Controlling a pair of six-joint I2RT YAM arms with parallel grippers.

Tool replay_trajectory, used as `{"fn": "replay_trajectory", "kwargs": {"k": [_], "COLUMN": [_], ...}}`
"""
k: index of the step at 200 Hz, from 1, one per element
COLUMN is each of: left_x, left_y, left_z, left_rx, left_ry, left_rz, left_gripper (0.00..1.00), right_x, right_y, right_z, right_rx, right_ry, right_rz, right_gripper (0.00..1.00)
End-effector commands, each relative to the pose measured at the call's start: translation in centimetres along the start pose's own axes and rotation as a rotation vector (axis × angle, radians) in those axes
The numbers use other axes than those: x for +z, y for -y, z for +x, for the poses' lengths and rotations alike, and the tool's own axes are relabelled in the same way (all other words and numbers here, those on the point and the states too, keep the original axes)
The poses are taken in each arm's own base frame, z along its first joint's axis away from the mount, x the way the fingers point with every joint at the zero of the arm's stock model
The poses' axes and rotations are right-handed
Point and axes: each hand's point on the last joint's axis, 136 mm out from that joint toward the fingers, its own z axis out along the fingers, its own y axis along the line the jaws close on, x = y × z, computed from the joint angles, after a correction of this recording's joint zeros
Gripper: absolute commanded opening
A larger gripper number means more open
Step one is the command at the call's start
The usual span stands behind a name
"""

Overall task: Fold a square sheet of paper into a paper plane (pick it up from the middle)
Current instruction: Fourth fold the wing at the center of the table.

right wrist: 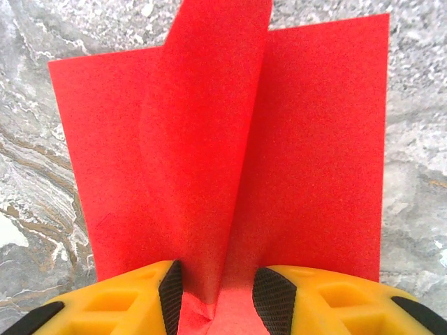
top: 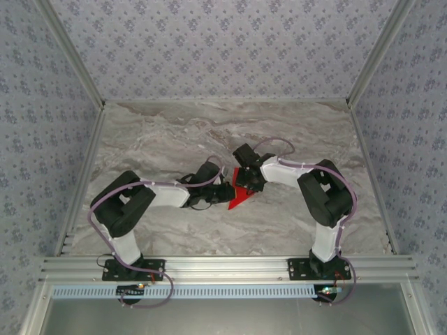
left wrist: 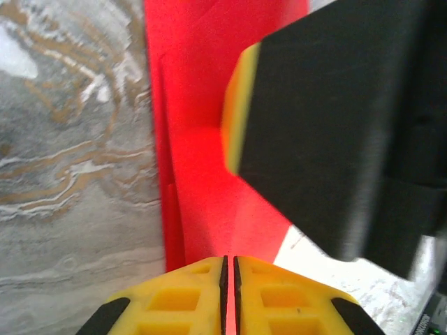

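One sheet: the square sheet of paper lies mid-bench, between two pincers.
Left pincer: slightly open over the sheet, not yet gripping it.
Right pincer: part open — I see it straddling a raised ridge, not yet pinching.
Ridge axis: runs straight away from that pincer, between its pads.
Nearer arm: both are at the sheet — the right one sits over the ridge.
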Motion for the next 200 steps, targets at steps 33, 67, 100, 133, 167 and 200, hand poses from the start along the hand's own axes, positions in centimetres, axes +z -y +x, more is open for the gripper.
{"fn": "replay_trajectory", "kwargs": {"k": [33,67,100,133,167,200], "left_x": [-0.2,0.5,0.9,1.2,1.2,1.4], "left_y": [1.1,0.4,-0.8,-1.7,-2.8,-4.0], "left_z": [-0.6,-0.3,0.4,0.9,1.5,2.8], "left_rx": [0.026,0.014,0.001,-0.012,-0.021,-0.028], "left_ry": [0.032,0.015,-0.010,-0.030,-0.055,-0.106], "left_rz": [0.043,0.022,-0.020,-0.050,-0.098,-0.132], "left_gripper": [0.13,0.12,0.11,0.10,0.09,0.05], "right_x": [6.5,6.5,6.4,6.2,5.5,3.8], "right_y": [10.9,10.9,10.8,10.6,9.8,8.0], "right_z": [9.2,9.3,9.2,9.2,8.7,7.5], "right_rx": [0.015,0.019,0.022,0.024,0.032,0.043], "right_ry": [-0.293,-0.296,-0.293,-0.293,-0.286,-0.264], "right_rz": [0.372,0.369,0.365,0.356,0.320,0.231], "right_gripper": [0.43,0.43,0.43,0.43,0.43,0.43]}}
